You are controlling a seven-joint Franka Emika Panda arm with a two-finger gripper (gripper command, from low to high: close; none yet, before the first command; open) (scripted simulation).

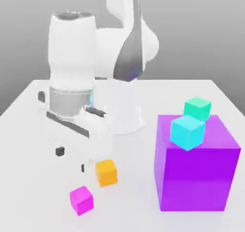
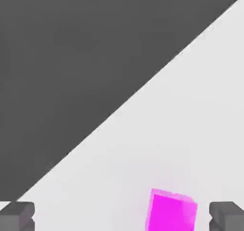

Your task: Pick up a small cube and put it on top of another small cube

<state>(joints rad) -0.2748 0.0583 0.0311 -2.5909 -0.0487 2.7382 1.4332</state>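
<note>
I read the small cube (image 1: 81, 200) as plain magenta, its neighbour cube (image 1: 106, 172) orange. The big cube (image 1: 196, 165) is purple; the surface (image 1: 28, 178) is white.

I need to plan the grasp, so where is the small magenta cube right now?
In the exterior view, the small magenta cube sits on the white table near its front edge, just left of and in front of the orange cube, below the open gripper.

Bright, even light; faint soft shadows

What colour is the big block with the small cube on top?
Purple; the big block shows best in the exterior view.
</note>
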